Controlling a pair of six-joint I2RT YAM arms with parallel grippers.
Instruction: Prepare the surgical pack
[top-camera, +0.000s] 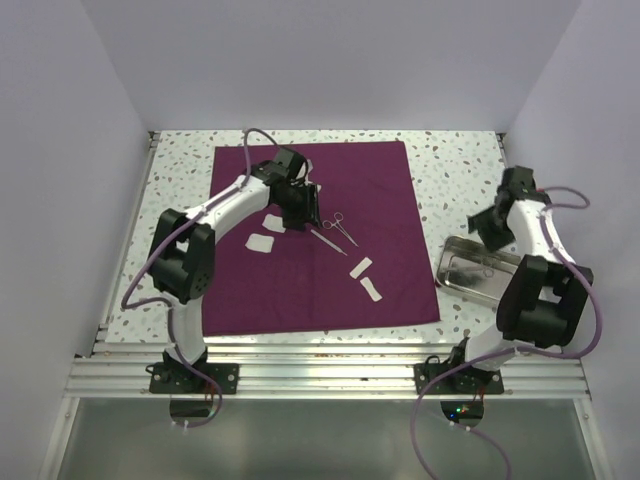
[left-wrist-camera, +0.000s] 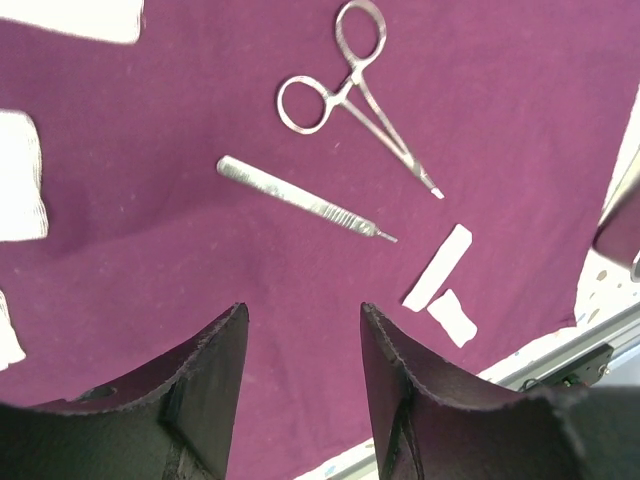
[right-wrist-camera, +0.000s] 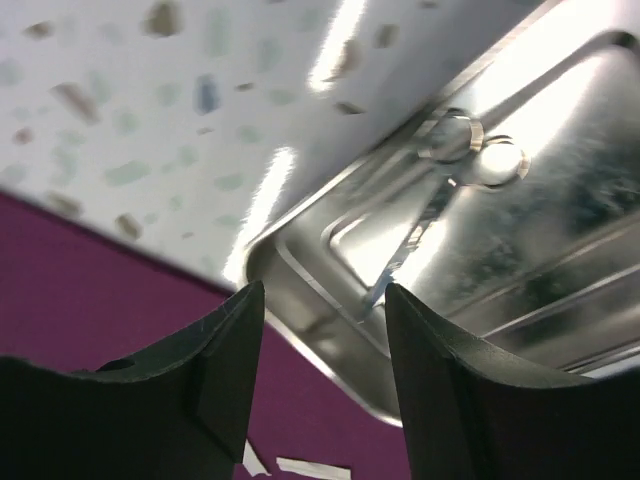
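The plum-purple cloth (top-camera: 380, 190) lies spread flat on the table. On it lie silvery ring-handled forceps (top-camera: 341, 226), a straight steel handle (top-camera: 324, 238) and several white gauze pads (top-camera: 262, 243). My left gripper (top-camera: 297, 207) hovers over the cloth just left of them, open and empty. In the left wrist view the forceps (left-wrist-camera: 350, 95) and the handle (left-wrist-camera: 300, 198) lie ahead of the open left gripper (left-wrist-camera: 303, 320). The steel tray (top-camera: 452, 275) sits right of the cloth with one instrument (right-wrist-camera: 430, 205) inside. My right gripper (top-camera: 493, 232) is open and empty above the tray's (right-wrist-camera: 560, 260) far-left corner.
Two gauze pads (top-camera: 366, 278) lie toward the cloth's front right; they also show in the left wrist view (left-wrist-camera: 440, 285). White walls close in the speckled table (top-camera: 460, 180) on three sides. An aluminium rail (top-camera: 330, 365) runs along the near edge.
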